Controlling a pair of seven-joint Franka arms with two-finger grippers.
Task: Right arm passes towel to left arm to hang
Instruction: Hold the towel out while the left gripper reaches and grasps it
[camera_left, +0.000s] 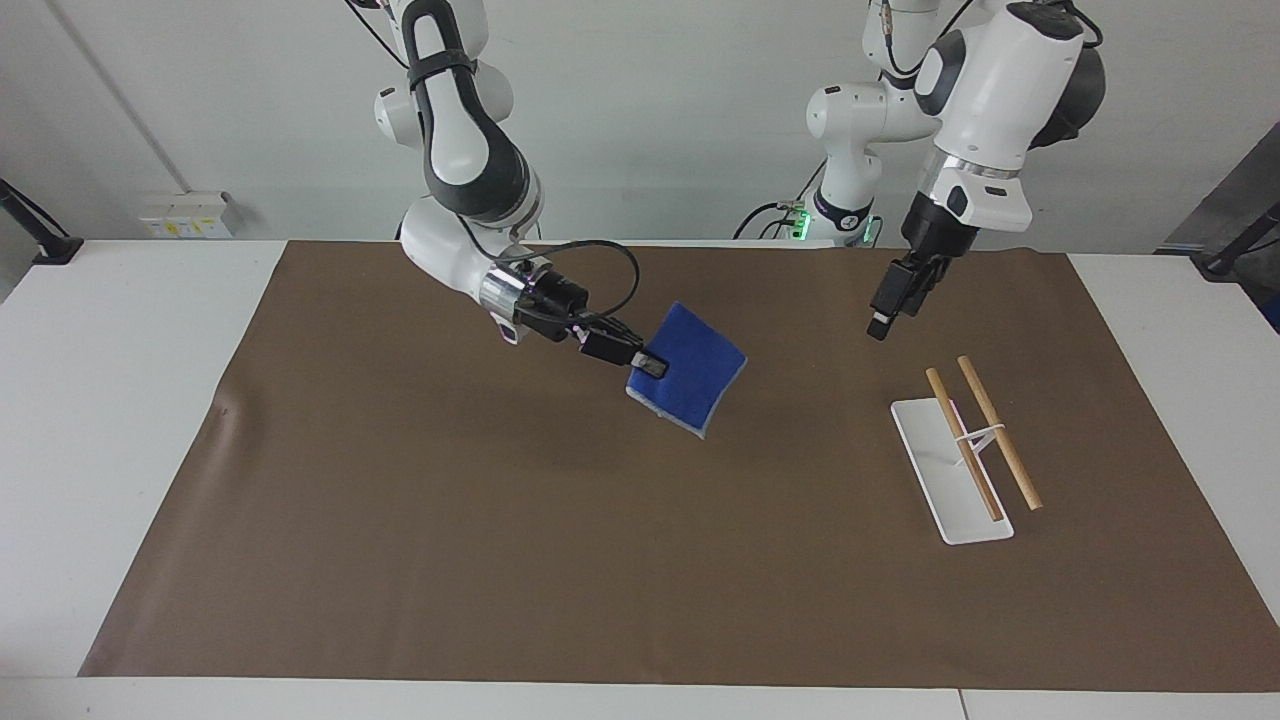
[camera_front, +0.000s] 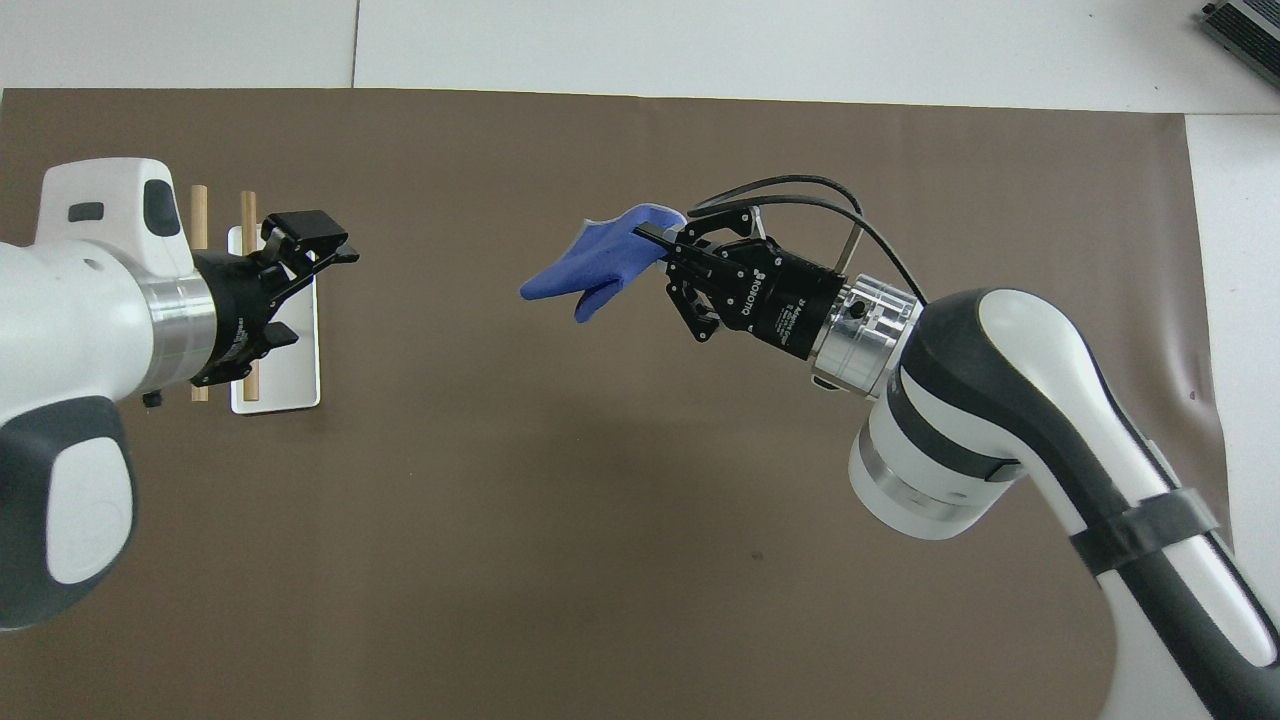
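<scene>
- The right gripper (camera_left: 655, 367) (camera_front: 655, 235) is up in the air over the middle of the brown mat (camera_left: 560, 540) (camera_front: 600, 560), clamped on one corner of the towel (camera_left: 690, 372) (camera_front: 600, 265).
- The towel hangs from that pinch, clear of the mat, drooping at a slant with its pale edging showing along the lower side in the facing view.
- The right arm (camera_left: 470, 170) (camera_front: 1000, 420) reaches in from its own end of the worktop (camera_left: 120, 330), a black cable looping beside its wrist.
- The left gripper (camera_left: 885, 310) (camera_front: 315, 235) hovers over the mat near the rack, well apart from the towel, and its fingers are spread open in the overhead view, holding nothing.
- The left arm (camera_left: 990, 90) (camera_front: 90, 310) bends down from above, its wrist pointing toward the middle of the worktop.
- The rack (camera_left: 950, 470) (camera_front: 290, 370) stands on the mat toward the left arm's end: a white flat base carrying two wooden bars (camera_left: 985, 435) (camera_front: 199, 205) side by side, with nothing on them.
- Seen from overhead, the left arm covers part of the rack and its bars.
</scene>
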